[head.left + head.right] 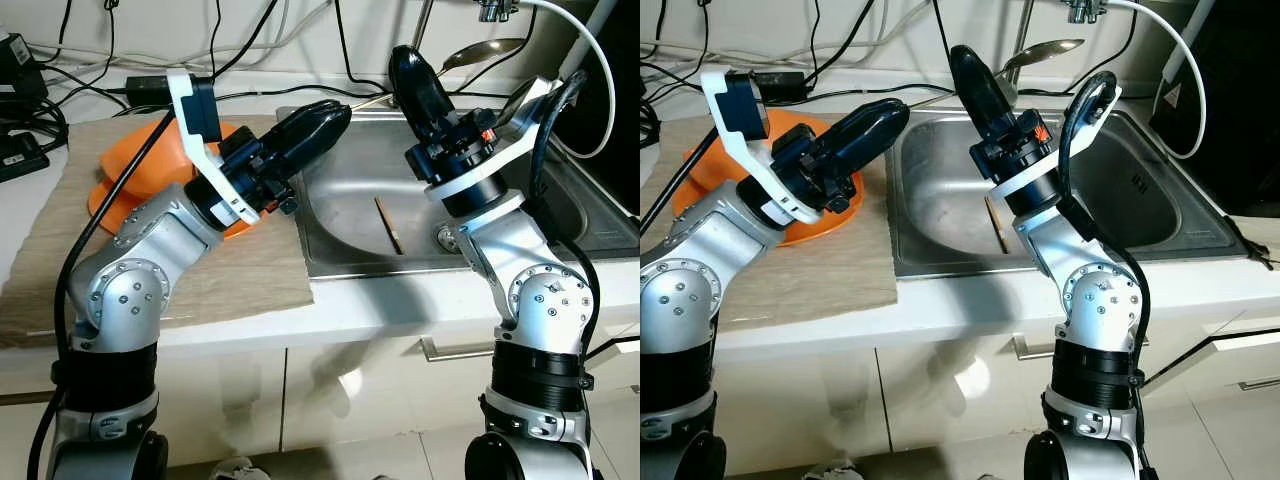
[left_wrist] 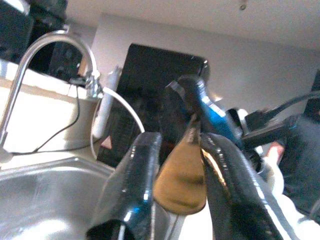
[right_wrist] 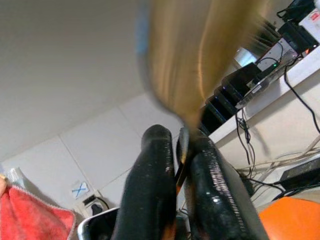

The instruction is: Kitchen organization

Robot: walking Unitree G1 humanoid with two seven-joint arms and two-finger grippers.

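Brass-coloured spoon (image 1: 487,52) is held by both grippers above the sink (image 1: 350,190)

The left gripper (image 1: 335,110) is closed on the broad end of the handle. The right gripper (image 1: 405,62), pointing upward, pinches the handle further along, with the bowl sticking out behind it near the tap. This looks like a handover mid-step, the spoon passing from one arm to the other. Next, one gripper must let go while the other keeps its pinch firm, so the thin handle does not twist or drop. Then the spoon needs a place: a wooden stick (image 1: 388,225) lies in the basin, and an orange dish (image 1: 140,165) sits on the cloth mat (image 1: 230,275) to the left
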